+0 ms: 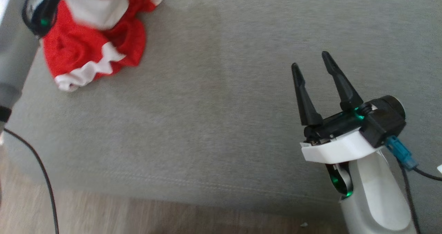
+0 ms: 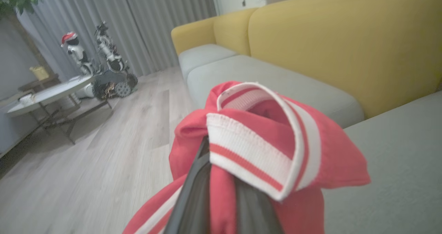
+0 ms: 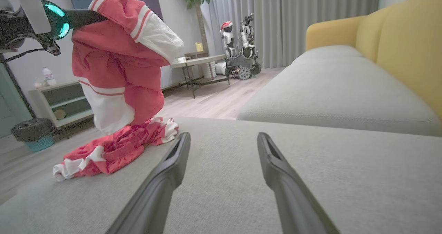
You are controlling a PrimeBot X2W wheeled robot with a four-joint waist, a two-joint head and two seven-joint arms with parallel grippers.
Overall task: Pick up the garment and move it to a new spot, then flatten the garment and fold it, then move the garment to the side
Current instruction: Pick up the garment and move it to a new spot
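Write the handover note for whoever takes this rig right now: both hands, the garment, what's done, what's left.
Left hand: shut on the red and white garment, holding its upper part up in the air.
Right hand: open, empty, over the grey sofa cushion, apart from the garment.
Garment: at the cushion's left side; its lower end lies bunched on the cushion.
Done: grasp made, lift begun.
Left: carry it to a new spot, flatten, fold, move it aside.
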